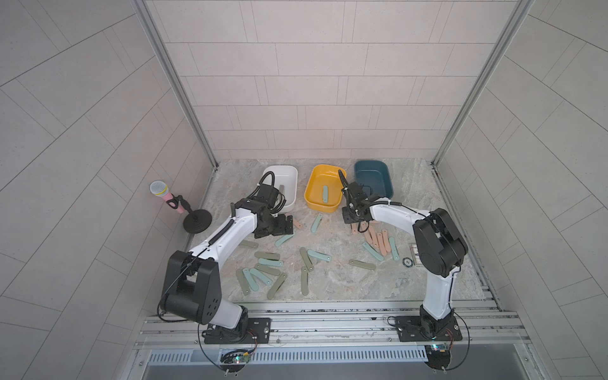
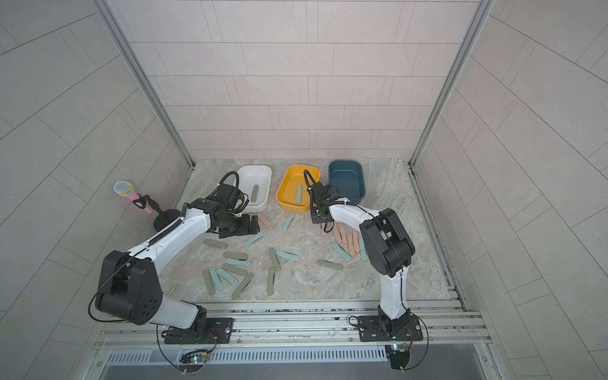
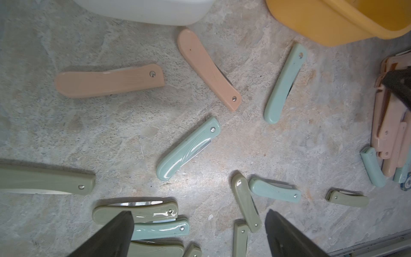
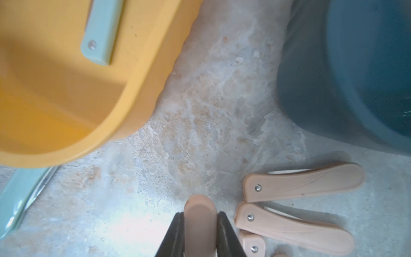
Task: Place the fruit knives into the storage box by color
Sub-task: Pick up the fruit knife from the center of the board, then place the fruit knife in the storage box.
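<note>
My right gripper [image 4: 200, 217] was pinching a peach-pink knife [image 4: 200, 203] by its long edges, one finger pressed to each side, just in front of the yellow box [image 4: 142, 89], at its corner nearest the blue box [image 4: 311, 100]. I could not tell whether that knife had left the table [image 4: 222, 100]. A strip of bare marble ran between the yellow box's rim and the blue box's wall. More peach-pink ones lay just beside my finger, on the side away from the yellow box.

My left gripper [image 3: 199, 212] was spread wide with nothing between its fingers. It hung in front of the white box [image 1: 293, 187].

The other fruit knives [image 1: 306, 260] lay scattered in front of the yellow box, some overlapping, with bare patches of table among them. One teal knife [image 1: 325, 194] lay inside the yellow box, clear of its rim. An olive knife [image 2: 255, 192] lay in the white box.
</note>
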You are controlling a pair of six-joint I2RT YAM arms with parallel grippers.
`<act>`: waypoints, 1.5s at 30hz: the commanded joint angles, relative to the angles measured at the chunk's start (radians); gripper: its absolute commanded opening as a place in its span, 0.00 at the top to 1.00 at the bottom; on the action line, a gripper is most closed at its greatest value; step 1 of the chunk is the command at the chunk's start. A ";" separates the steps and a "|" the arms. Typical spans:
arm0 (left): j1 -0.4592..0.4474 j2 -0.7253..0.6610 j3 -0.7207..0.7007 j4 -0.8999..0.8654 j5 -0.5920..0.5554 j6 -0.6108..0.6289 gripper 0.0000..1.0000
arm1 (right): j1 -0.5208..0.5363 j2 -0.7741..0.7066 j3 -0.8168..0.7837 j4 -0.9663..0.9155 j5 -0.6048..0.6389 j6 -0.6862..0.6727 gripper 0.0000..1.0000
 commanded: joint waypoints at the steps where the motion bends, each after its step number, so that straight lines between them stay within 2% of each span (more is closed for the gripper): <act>1: 0.002 -0.033 -0.018 -0.015 0.001 0.012 0.00 | 0.005 -0.043 0.027 -0.047 0.031 0.011 0.76; 9: 0.002 0.024 0.011 -0.010 0.075 0.010 0.00 | -0.037 -0.088 0.118 -0.090 0.073 -0.009 0.76; 14: 0.002 0.069 0.060 -0.021 0.086 0.005 0.00 | -0.104 -0.046 0.248 -0.135 0.108 -0.034 0.76; 20: 0.002 0.164 0.188 -0.073 0.086 0.019 0.00 | -0.226 0.071 0.418 -0.146 0.090 -0.063 0.76; 25: 0.000 0.222 0.233 -0.065 0.100 -0.004 0.00 | -0.306 0.206 0.558 -0.152 0.057 -0.105 0.76; 36: -0.001 0.271 0.253 -0.065 0.084 -0.023 0.00 | -0.350 0.463 0.747 -0.194 0.041 -0.189 0.75; 40: 0.000 0.290 0.258 -0.055 0.080 -0.027 0.00 | -0.359 0.516 0.814 -0.190 0.025 -0.208 0.71; 45: 0.000 0.301 0.247 -0.062 0.053 -0.001 0.00 | -0.359 0.519 0.908 -0.276 -0.037 -0.216 0.57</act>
